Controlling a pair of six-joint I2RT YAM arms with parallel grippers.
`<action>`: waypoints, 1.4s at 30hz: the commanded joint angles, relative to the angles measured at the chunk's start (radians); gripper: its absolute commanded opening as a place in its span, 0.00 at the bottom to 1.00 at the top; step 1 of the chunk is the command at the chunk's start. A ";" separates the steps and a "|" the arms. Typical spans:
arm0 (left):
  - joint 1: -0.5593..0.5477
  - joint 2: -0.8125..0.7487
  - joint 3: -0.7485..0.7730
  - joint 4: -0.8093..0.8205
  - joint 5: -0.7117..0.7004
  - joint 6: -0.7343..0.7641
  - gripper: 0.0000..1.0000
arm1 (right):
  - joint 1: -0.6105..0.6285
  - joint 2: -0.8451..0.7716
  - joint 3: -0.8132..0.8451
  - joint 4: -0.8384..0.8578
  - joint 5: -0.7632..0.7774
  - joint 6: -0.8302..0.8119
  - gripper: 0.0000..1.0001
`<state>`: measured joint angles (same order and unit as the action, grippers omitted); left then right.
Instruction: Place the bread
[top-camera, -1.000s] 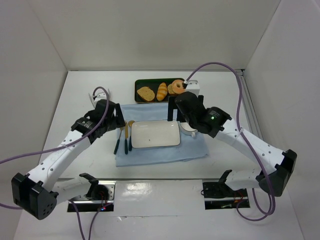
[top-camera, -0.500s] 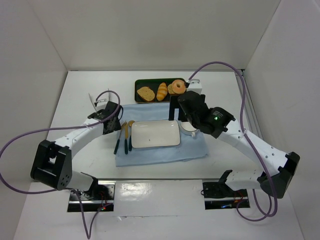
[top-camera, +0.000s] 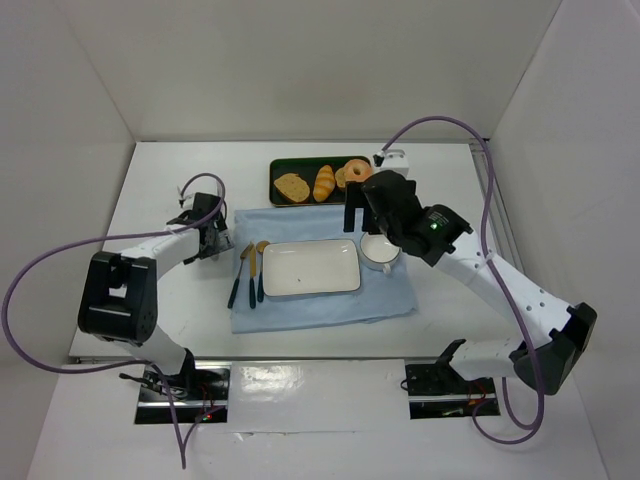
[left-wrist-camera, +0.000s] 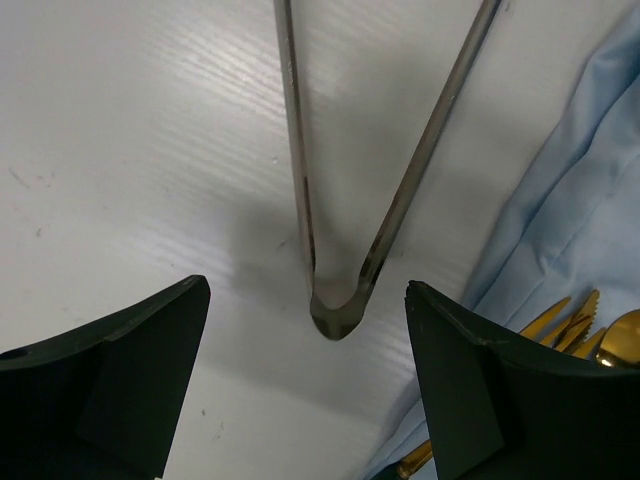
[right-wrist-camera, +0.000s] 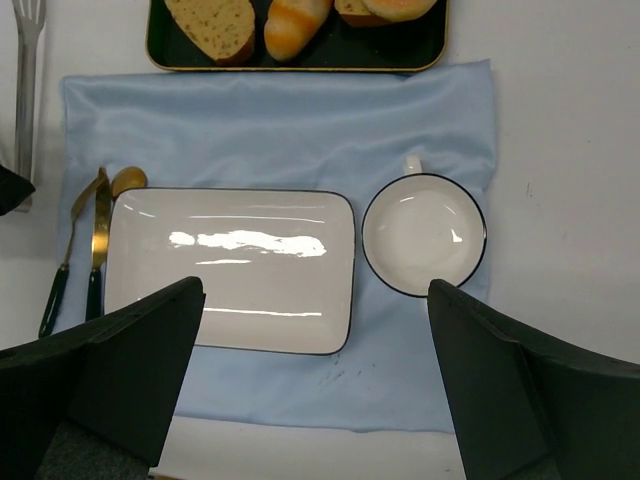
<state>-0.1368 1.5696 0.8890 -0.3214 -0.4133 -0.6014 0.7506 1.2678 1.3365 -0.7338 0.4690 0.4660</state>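
Note:
The bread is a golden-orange roll lying in the dark tray between a toast slice and a donut. In the right wrist view the bread sits at the top edge. My right gripper is open and empty, hovering above the white plate and cup, just short of the tray; its jaws stand wide apart. My left gripper is open and empty, low over the table left of the cloth, its jaws either side of the hinge end of metal tongs.
A blue cloth lies under the plate and cup. Gold cutlery with dark handles lies on the cloth's left part. The tongs' far end shows in the right wrist view. White walls enclose the table on three sides.
My left gripper has pulled left off the cloth's edge and down to the tongs, its arm folding in. My right gripper has shifted slightly back toward the tray, uncovering the cup.

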 joint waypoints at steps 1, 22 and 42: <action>0.023 0.026 0.063 0.062 0.054 0.058 0.92 | -0.026 0.002 0.047 0.007 -0.009 -0.027 1.00; 0.082 0.262 0.240 0.071 0.128 0.068 0.90 | -0.094 0.021 0.020 0.025 -0.058 -0.046 1.00; 0.100 0.374 0.346 -0.041 0.222 0.106 0.88 | -0.122 0.030 0.020 0.063 -0.089 -0.036 1.00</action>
<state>-0.0414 1.9266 1.2568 -0.3119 -0.2489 -0.5030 0.6434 1.2926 1.3369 -0.7219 0.3847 0.4290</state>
